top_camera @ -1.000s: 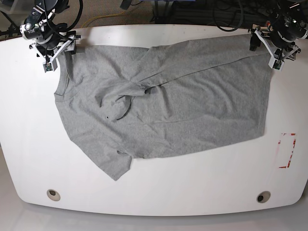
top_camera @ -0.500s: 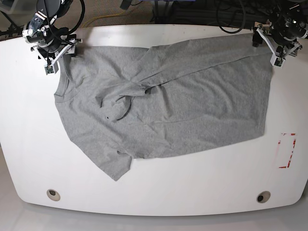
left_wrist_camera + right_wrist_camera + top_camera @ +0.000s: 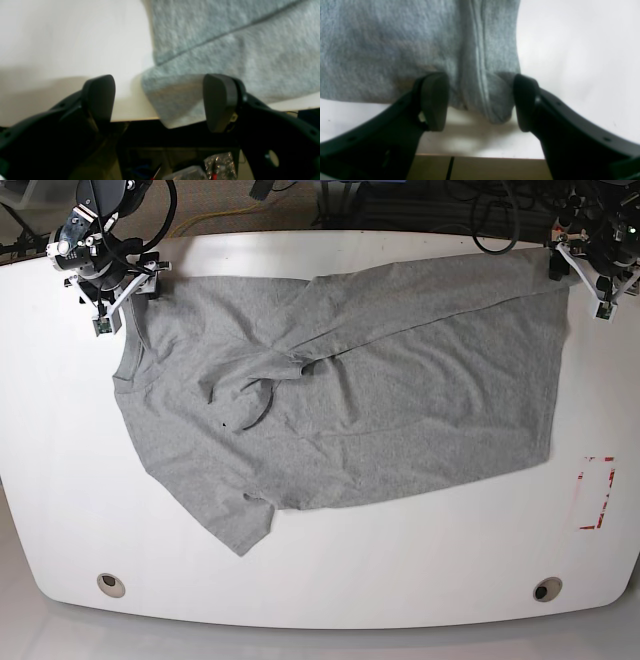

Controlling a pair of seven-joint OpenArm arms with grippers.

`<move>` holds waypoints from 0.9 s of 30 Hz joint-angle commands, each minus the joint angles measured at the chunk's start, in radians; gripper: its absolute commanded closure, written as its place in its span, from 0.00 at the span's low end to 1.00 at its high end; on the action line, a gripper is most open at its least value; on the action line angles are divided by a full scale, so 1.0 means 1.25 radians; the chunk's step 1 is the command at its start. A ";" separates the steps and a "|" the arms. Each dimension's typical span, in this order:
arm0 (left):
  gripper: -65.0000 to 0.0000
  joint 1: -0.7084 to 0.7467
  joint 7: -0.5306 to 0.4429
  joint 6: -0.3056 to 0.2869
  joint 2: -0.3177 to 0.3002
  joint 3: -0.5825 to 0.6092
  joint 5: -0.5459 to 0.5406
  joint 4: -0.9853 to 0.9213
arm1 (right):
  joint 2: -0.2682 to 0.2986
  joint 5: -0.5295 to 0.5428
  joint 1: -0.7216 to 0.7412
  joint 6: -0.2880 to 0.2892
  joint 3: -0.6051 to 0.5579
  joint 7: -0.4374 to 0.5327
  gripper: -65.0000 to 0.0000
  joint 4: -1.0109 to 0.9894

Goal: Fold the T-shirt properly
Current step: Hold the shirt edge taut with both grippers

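Across white desk (image 3: 330,570) you have T-shirt (image 3: 380,410) spread mostly flat, far edge doubled over, bunched near middle. Soft, limp, light cloth: expect sag and drag, no stiffness. Left claw (image 3: 160,102) stands apart, hem corner between pads, nothing pinched. Right claw (image 3: 481,100) stands apart too, astride seamed fold. Judge best hold: pinch doubled corners, both layers, lift evenly.

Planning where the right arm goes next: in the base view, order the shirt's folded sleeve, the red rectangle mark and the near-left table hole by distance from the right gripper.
From the right gripper:
1. Folded sleeve, mid-shirt.
2. Table hole, near-left edge.
3. Red rectangle mark, far right side.
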 commanded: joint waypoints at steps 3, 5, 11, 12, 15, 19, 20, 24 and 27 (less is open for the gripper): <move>0.21 -0.021 -0.002 0.000 -0.012 -0.004 0.004 -0.023 | 0.005 -0.008 -0.002 -0.001 0.000 -0.009 0.39 0.006; 0.21 -0.022 -0.002 0.000 -0.012 -0.004 0.004 -0.033 | 0.005 -0.008 -0.002 -0.001 0.000 -0.009 0.39 0.006; 0.47 -0.023 -0.002 0.000 -0.011 -0.004 0.004 -0.042 | 0.005 -0.008 -0.002 -0.001 0.000 -0.009 0.39 0.006; 0.52 -0.026 -0.002 0.000 -0.011 -0.004 0.004 -0.048 | 0.005 -0.008 -0.002 -0.001 0.000 -0.009 0.39 0.006; 0.73 -0.028 -0.002 0.000 -0.011 -0.002 0.005 -0.085 | 0.005 -0.008 -0.002 -0.001 0.001 -0.009 0.39 0.007; 0.86 -0.043 -0.002 0.000 -0.015 0.024 0.008 -0.120 | 0.005 -0.006 -0.002 -0.001 0.001 -0.009 0.39 0.007; 0.86 -0.043 -0.002 0.000 -0.017 0.028 0.008 -0.121 | 0.005 -0.006 -0.002 -0.001 0.001 -0.009 0.39 0.007; 0.88 -0.042 -0.002 0.000 -0.028 0.033 0.004 -0.103 | 0.005 -0.006 -0.002 -0.001 0.001 -0.009 0.39 0.007; 0.98 -0.042 -0.002 0.000 -0.028 0.030 0.007 -0.071 | 0.005 -0.006 -0.002 -0.001 0.001 -0.010 0.39 0.007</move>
